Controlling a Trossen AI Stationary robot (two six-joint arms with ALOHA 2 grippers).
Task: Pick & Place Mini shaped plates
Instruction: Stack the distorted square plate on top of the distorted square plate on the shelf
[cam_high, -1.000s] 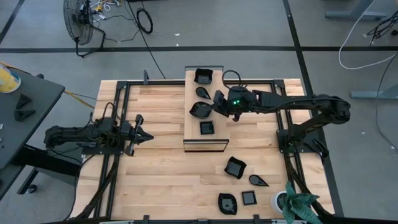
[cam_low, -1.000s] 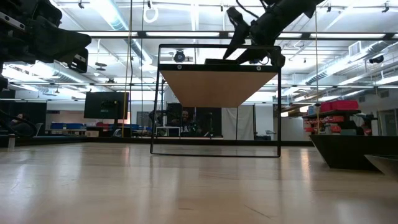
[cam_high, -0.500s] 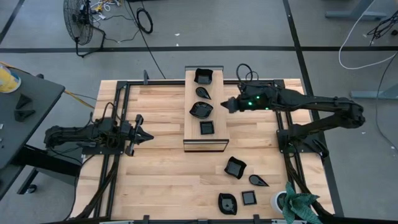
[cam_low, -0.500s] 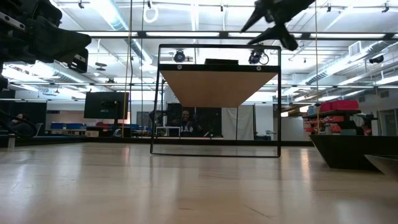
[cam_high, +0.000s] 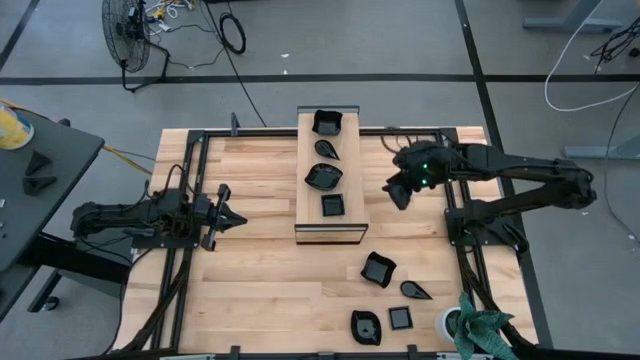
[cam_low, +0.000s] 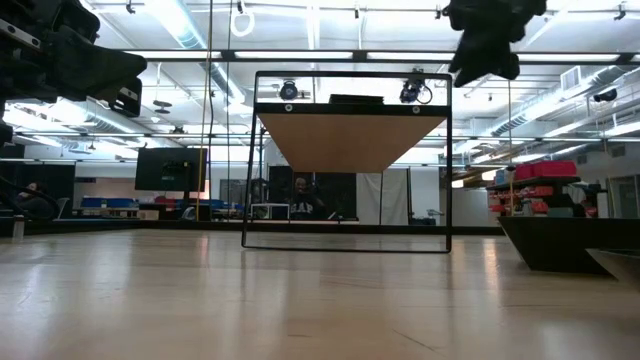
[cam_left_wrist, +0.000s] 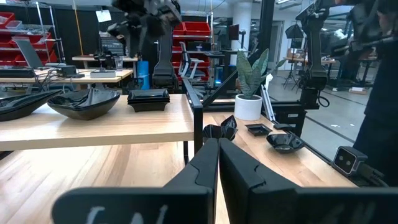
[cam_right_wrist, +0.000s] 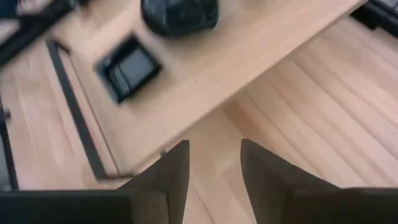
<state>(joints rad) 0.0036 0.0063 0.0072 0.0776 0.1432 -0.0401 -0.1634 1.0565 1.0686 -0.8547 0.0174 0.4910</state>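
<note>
No readable writing shows on the 4 black mini plates (cam_high: 324, 160) lined along the raised wooden board (cam_high: 349, 198), whose long axis runs 12 to 6 o'clock; the leaf-shaped plate (cam_high: 326, 149) points toward 5 o'clock. At the board's 3 o'clock, the right gripper (cam_high: 397, 193) hovers with fingers apart and nothing between them. 4 more plates (cam_high: 378, 269) lie toward 5 o'clock. The left gripper (cam_high: 232, 218), fingers together, waits at 9 o'clock

floor: grey concrete with black tape lines (cam_high: 300, 78) | fan (cam_high: 127, 30) and cables lying around | red bins (cam_left_wrist: 200, 34) on shelves | long ceiling lights (cam_low: 190, 25)
</note>
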